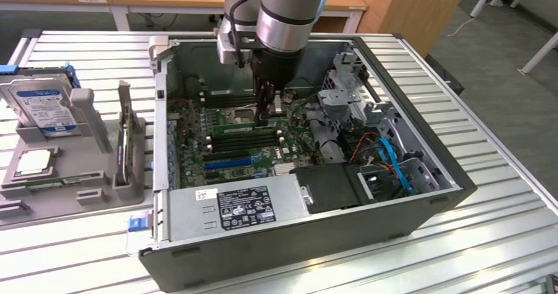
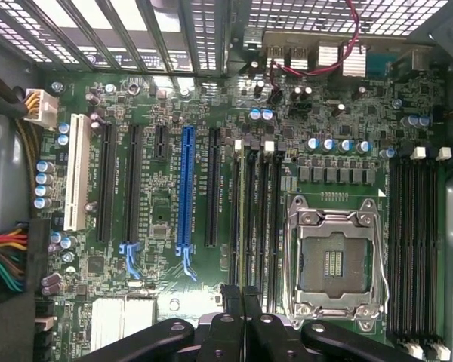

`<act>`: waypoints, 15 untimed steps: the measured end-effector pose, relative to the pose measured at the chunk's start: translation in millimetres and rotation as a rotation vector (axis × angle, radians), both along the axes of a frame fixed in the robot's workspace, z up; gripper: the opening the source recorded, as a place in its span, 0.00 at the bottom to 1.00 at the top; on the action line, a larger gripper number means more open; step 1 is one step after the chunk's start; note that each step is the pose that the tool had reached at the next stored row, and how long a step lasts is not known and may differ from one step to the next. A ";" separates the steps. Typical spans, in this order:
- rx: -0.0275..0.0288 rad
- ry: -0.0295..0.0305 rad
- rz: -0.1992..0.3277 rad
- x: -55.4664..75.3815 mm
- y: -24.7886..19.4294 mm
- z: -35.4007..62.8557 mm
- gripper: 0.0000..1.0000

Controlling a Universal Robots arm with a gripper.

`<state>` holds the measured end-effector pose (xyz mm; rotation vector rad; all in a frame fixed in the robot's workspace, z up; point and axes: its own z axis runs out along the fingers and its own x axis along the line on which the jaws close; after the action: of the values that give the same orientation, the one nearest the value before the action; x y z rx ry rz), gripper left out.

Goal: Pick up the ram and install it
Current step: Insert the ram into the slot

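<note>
The arm (image 1: 283, 19) hangs vertically at upper centre of the exterior view, its gripper (image 1: 266, 116) pointing down, fingers pressed together.

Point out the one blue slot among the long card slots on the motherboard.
The blue slot stands with a black slot on each side; the rest of the row is black, save the white slot at its end.

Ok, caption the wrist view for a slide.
Shut gripper poised over the memory slots, beside the processor socket.
</note>
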<state>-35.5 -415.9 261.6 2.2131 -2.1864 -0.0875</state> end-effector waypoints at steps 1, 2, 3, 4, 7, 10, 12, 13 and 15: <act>0.0000 0.0000 -0.003 0.0 0.0 0.0 0.11; 0.0000 0.0000 -0.005 0.0 0.0 0.0 0.11; 0.0000 0.0000 -0.007 0.0 0.0 -0.1 0.11; 0.0001 0.0001 -0.010 0.0 0.0 -0.1 0.11; 0.0001 0.0000 -0.010 0.0 0.0 -0.1 0.11; 0.0000 0.0000 -0.010 0.0 0.0 -0.1 0.11; 0.0000 0.0000 -0.010 0.0 1.8 -1.1 0.11; 0.0000 0.0000 -0.010 0.0 1.8 -1.1 0.11; 0.0000 0.0000 -0.010 0.0 1.8 -1.1 0.11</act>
<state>-35.4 -414.1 260.5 2.2023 -2.1977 -0.0877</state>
